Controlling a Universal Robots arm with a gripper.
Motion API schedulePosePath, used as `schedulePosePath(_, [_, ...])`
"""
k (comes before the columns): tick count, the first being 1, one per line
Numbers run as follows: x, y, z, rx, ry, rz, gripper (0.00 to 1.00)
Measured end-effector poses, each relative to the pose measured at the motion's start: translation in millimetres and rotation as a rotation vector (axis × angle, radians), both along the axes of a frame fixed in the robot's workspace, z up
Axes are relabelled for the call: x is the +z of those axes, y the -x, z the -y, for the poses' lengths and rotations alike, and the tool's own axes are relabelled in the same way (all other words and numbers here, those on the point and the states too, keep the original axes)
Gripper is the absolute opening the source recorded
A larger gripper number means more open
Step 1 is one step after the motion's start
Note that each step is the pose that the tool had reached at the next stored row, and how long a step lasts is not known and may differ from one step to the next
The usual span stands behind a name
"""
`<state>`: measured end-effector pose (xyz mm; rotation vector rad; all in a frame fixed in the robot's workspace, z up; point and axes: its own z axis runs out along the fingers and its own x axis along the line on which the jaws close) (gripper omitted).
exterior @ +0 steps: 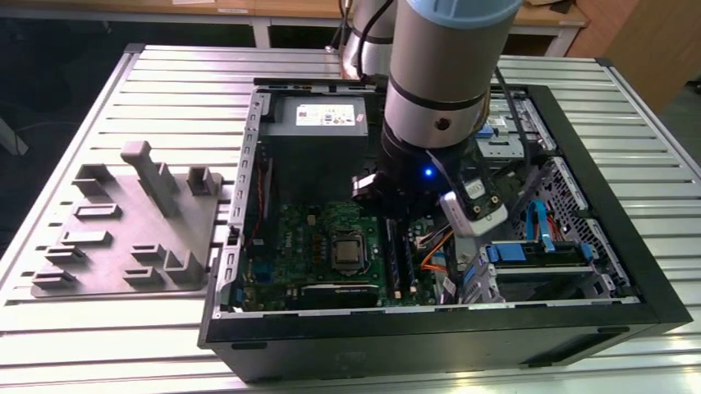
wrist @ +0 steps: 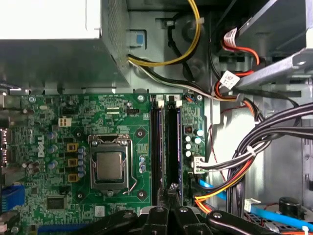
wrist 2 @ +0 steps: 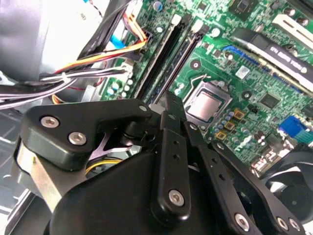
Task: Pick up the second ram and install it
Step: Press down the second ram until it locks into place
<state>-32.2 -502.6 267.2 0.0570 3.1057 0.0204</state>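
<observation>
Second ram seated upright in motherboard slot.

A ribbed metal table bears a grey tray and an open computer case.

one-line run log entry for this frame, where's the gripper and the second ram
gripper: inside open pc case, over ram slots | second ram: in slot, fingers closed at its end | cpu socket: beside slots | grey tray: on table outside case

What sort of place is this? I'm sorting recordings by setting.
Probably a robotics lab or test bench for computer assembly. An open desktop PC case lies on a slatted metal table, its green motherboard exposed, beside a grey moulded parts tray. The arm's claw hangs over the memory slots.
</observation>
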Motion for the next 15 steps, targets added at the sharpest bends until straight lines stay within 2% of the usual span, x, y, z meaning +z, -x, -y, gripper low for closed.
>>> schedulePosePath(5, [-3.8,0.0,7.6,0.000,0.0000,-0.0018,0.10])
schedulePosePath(11, [-9.6,-0.1,14.2,0.000,0.0007,-0.0038,0.10])
schedulePosePath(15, [-11.0,0.0,14.9,0.000,0.0009,-0.0041,0.10])
